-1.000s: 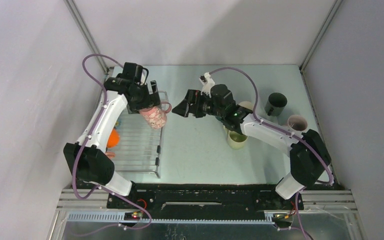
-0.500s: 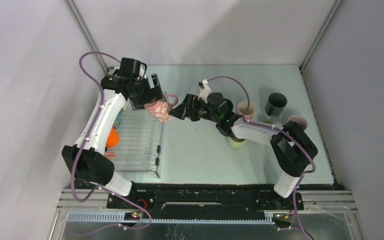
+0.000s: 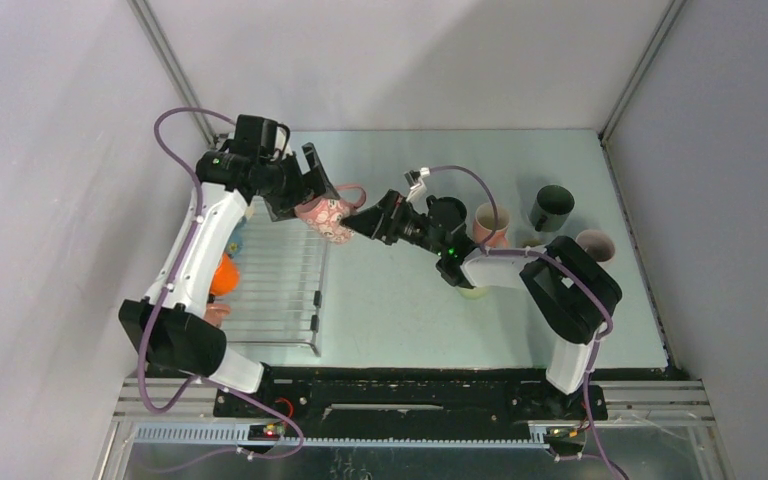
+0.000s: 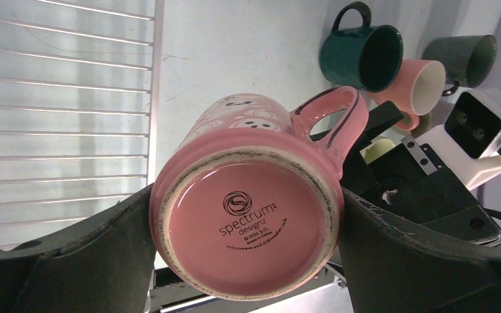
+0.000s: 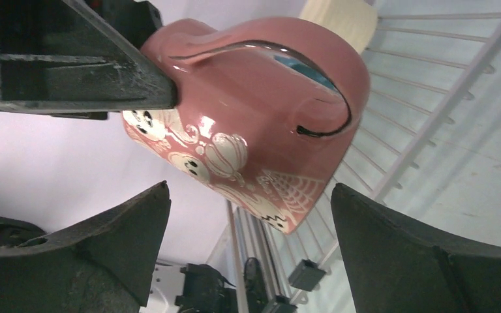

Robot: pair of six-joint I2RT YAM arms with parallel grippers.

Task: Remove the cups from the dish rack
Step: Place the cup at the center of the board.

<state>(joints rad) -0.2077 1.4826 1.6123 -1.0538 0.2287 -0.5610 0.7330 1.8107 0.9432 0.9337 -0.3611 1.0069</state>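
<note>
The left hand [image 4: 242, 225] is clamped on the pink mug [image 4: 235, 130], one finger on each side of its base. It holds the mug tipped on its side in the air, above the far right corner of the dish rack [image 3: 280, 285]. The right hand [image 5: 249, 189] faces it with its jaws spread wide either side of the mug's rim end, not gripping. An orange cup [image 3: 225, 275] sits at the rack's left side. Other cups stand on the table [image 3: 400, 320] to the right, among them a dark teal one [image 4: 365, 55].
</note>
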